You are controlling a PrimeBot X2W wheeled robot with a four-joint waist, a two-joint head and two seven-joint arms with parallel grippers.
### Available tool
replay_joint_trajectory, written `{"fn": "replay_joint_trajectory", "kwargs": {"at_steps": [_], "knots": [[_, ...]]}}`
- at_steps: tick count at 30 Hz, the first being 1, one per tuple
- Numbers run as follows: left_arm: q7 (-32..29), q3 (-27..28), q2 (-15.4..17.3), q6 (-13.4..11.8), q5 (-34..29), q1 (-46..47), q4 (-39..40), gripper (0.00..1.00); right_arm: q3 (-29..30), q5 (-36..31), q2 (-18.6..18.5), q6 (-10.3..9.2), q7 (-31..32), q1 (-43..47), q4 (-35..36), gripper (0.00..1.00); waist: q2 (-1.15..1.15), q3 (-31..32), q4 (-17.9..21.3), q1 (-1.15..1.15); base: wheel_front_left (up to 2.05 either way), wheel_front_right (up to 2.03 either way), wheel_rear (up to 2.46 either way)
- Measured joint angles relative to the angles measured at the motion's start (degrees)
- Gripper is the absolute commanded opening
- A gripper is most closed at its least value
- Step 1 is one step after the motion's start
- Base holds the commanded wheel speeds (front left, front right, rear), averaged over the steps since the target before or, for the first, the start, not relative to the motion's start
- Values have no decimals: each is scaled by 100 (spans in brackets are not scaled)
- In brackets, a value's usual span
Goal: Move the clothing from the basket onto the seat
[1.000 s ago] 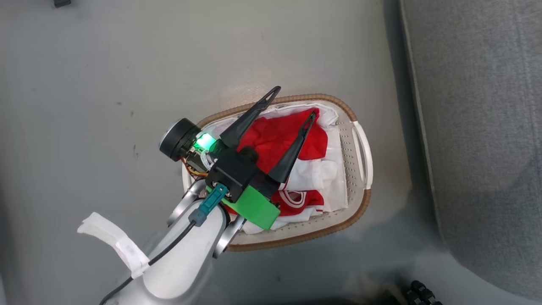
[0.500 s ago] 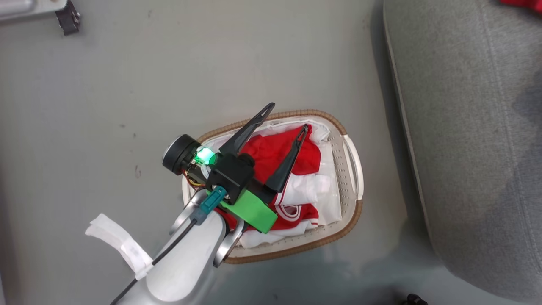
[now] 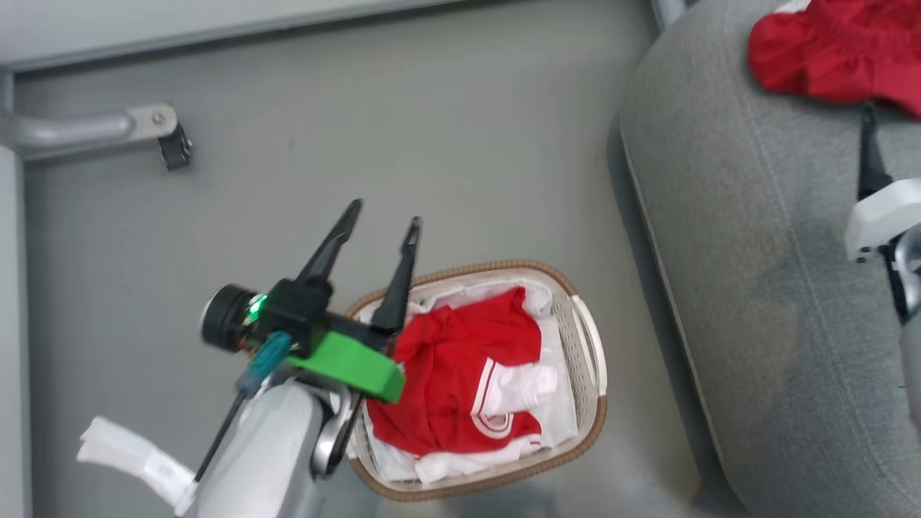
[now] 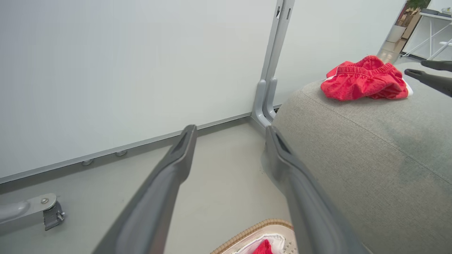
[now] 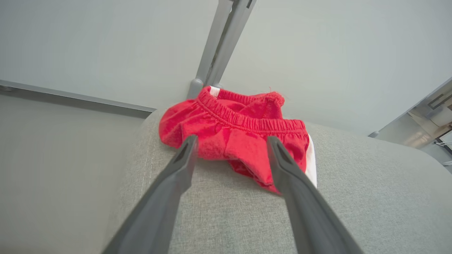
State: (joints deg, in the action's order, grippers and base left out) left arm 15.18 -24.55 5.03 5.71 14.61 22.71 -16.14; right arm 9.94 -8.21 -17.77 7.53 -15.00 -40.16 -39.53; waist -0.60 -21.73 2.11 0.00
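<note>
Floor (image 3: 460, 180) separates basket (image 3: 504, 267) from seat (image 3: 755, 288); grey caster (image 3: 175, 147) stands well apart.

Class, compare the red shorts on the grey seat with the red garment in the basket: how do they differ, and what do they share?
The shorts lie on the seat; the basket garment lies inside the basket. The shorts are bunched in a small heap; the basket garment spreads across most of the basket. The shorts show a gathered elastic waistband; the basket garment shows curved white stripes. Both are bright red with white trim.
</note>
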Motion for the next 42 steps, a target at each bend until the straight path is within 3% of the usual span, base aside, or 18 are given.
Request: {"fn": "replay_joint_trajectory", "kwargs": {"at_steps": [8, 18, 27, 31, 42], "knots": [[0, 973, -38, -93, 66, -743, -25, 100, -520, 623, 327, 0, 0, 363, 368, 100, 0, 790, -94, 0, 0, 0, 0], [-1, 1946, -140, -108, 86, -1663, -60, 100, -994, 923, 1178, 0, -1, 1469, 1334, 100, 0, 1444, -366, 0, 0, 0, 0], [-1, 2105, -201, -59, -5, -2115, -9, 100, -1145, 912, 1495, 0, -1, 2562, 1894, 100, 0, 1780, -578, 0, 0, 0, 0], [0, 2082, -211, -62, -35, -2164, -36, 100, -1296, 1305, 1511, 0, -1, 3012, 2076, 100, 0, 1899, -624, 0, 0, 0, 0], [-1, 2065, -213, -75, 20, -2294, -119, 100, -1252, 1584, 1500, 0, -1, 3355, 2149, 100, 0, 2067, -528, 0, 0, 0, 0]]}}
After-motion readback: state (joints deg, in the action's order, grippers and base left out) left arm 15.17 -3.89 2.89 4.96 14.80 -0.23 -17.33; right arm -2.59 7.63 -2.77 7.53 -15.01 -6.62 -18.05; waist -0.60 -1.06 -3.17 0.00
